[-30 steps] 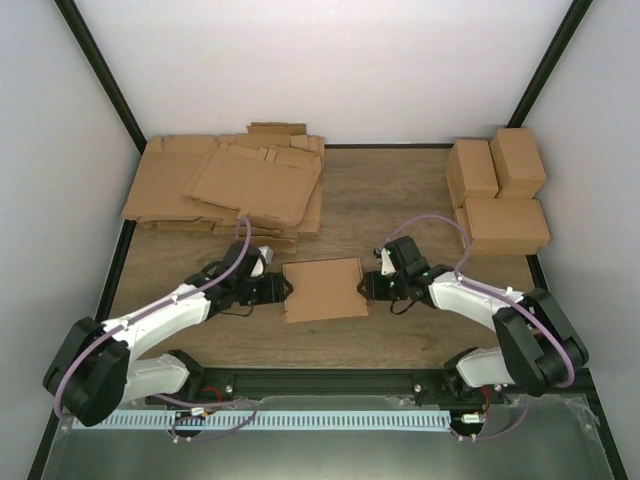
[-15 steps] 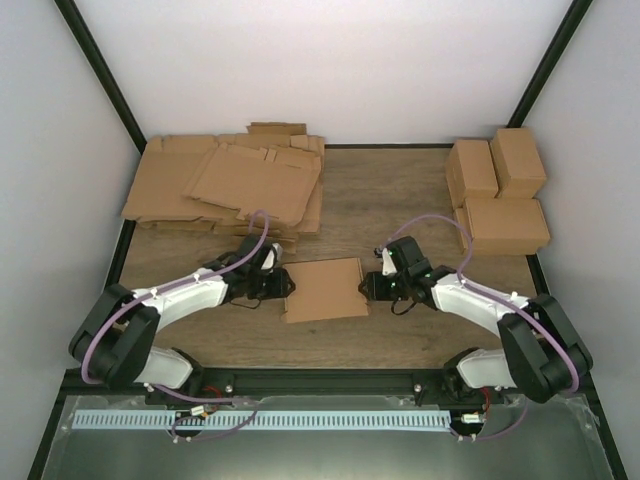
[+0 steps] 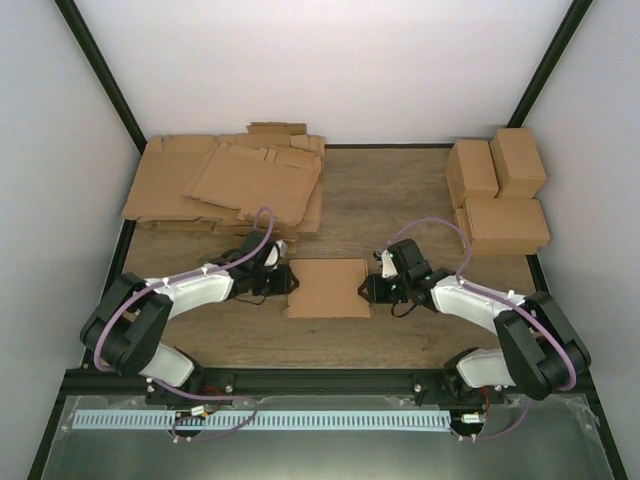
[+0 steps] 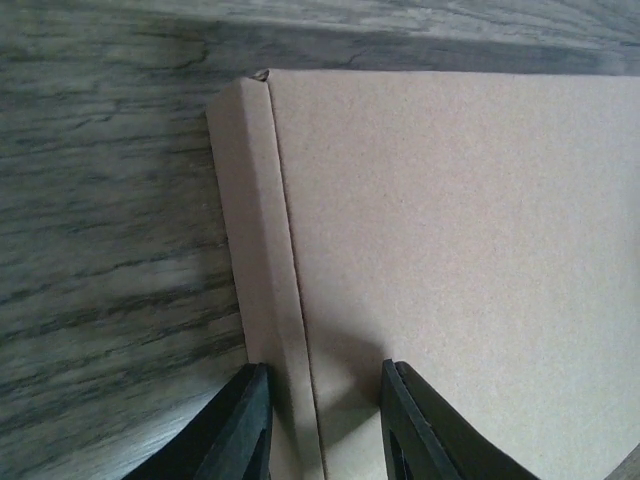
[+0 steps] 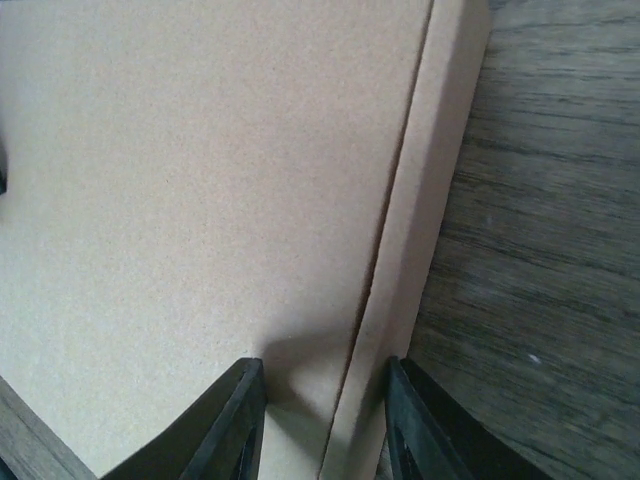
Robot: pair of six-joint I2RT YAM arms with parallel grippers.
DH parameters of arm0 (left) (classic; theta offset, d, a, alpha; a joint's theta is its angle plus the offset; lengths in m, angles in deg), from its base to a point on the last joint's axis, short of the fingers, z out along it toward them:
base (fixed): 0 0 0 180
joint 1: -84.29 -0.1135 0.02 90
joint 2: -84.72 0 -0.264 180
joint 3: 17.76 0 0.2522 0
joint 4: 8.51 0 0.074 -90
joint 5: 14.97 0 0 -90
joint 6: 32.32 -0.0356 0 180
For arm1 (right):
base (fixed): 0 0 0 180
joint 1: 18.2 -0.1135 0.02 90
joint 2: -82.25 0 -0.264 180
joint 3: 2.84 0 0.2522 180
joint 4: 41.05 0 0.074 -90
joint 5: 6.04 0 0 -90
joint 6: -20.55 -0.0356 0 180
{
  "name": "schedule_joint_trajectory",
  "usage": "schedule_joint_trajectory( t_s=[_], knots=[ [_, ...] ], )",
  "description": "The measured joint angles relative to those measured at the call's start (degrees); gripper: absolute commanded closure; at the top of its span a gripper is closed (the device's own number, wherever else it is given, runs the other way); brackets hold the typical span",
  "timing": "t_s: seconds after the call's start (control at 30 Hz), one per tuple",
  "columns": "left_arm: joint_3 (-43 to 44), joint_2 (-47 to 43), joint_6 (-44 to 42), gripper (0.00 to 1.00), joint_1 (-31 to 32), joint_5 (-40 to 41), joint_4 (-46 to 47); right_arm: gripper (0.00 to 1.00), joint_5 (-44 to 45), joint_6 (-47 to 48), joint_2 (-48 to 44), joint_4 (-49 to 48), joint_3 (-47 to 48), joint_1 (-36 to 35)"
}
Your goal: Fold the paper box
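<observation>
Toward the near edge of the table [image 3: 410, 200], about midway between its left and right edges, the paper box [image 3: 325, 288] stands folded as a shallow box, its lid down. Its slightly longer axis runs left to right, parallel with the near edge.

It sits directly between the two arms, so neither is nearer. The left pincer [image 3: 287, 285] meets its left short edge and the right pincer [image 3: 363, 288] its right short edge, each pointing inward at the other.

In both wrist views the fingers stand a little apart and released. They straddle the crease that divides a narrow side strip from the main panel, and no cardboard is pinched between them. Whether the fingertips press on the surface cannot be told.

The next move looks to depend on those two creases, which run from near to far across the box's ends. Each strip lies between the fingers of its pincer.

In the far left corner a loose stack of flat sheets [image 3: 230, 185] is piled. In the far right corner stand three closed boxes [image 3: 500, 190], touching one another; what is in them cannot be seen.
</observation>
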Motion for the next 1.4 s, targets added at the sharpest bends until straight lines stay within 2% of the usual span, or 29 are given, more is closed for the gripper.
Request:
schedule_joint_trajectory(
  t_s=[0.2, 0.5, 0.53, 0.57, 0.6, 0.63, 0.67, 0.73, 0.77, 0.83, 1.07, 1.27, 1.4],
  knots=[
    [0.44, -1.49, -0.07, 0.51, 0.7, 0.28, -0.9, 0.57, 1.62, 0.09, -5.6, 3.3, -1.01, -0.28],
    [-0.39, -14.8, -0.37, 0.24, 0.83, 1.77, -5.7, 0.46, 1.51, -1.75, -15.37, 6.8, -1.18, -0.33],
    [-0.94, -16.46, -0.17, 0.22, 0.85, 1.79, -5.97, 0.42, 1.4, -2.27, -15.96, 7.1, -1.2, -0.33],
    [-1.44, -17.77, -0.09, 0.21, 0.85, 1.75, -6.29, 0.31, 1.33, -2.89, -16.63, 7.52, -1.18, -0.33],
    [-2.23, -19.19, 0.0, 0.2, 0.87, 1.73, -6.47, 0.14, 1.29, -3.61, -17.33, 7.85, -1.18, -0.33],
    [-2.95, -20.26, 0.07, 0.19, 0.87, 1.68, -6.56, 0.02, 1.38, -4.52, -18.16, 8.2, -1.2, -0.33],
    [-3.87, -21.38, 0.13, 0.18, 0.87, 1.62, -6.56, 0.0, 1.64, -5.55, -19.28, 8.55, -1.27, -0.33],
    [-5.81, -23.3, 0.33, 0.12, 0.87, 1.49, -6.58, 0.0, 2.62, -7.52, -21.81, 8.81, -1.77, -0.35],
    [-6.86, -24.11, 0.44, 0.03, 0.87, 1.44, -6.54, 0.0, 3.06, -8.2, -23.37, 8.79, -2.34, -0.37],
    [-8.39, -25.11, 1.01, 0.0, 0.87, 1.25, -6.49, 0.0, 3.61, -9.68, -26.99, 8.61, -4.11, -0.37],
    [-9.81, -26.51, 1.51, 0.02, 0.92, 2.97, -7.96, 0.0, 5.01, -13.97, -29.92, 10.08, -6.82, -0.37],
    [-9.79, -25.68, 3.04, 0.09, 0.92, 7.74, -11.85, 0.08, 8.68, -18.71, -27.52, 13.79, -6.82, -0.37],
    [-12.74, -23.85, 4.96, 0.14, 0.92, 5.25, -8.41, 0.09, 8.15, -18.97, -27.41, 14.67, -6.88, -0.35]
  ],
)
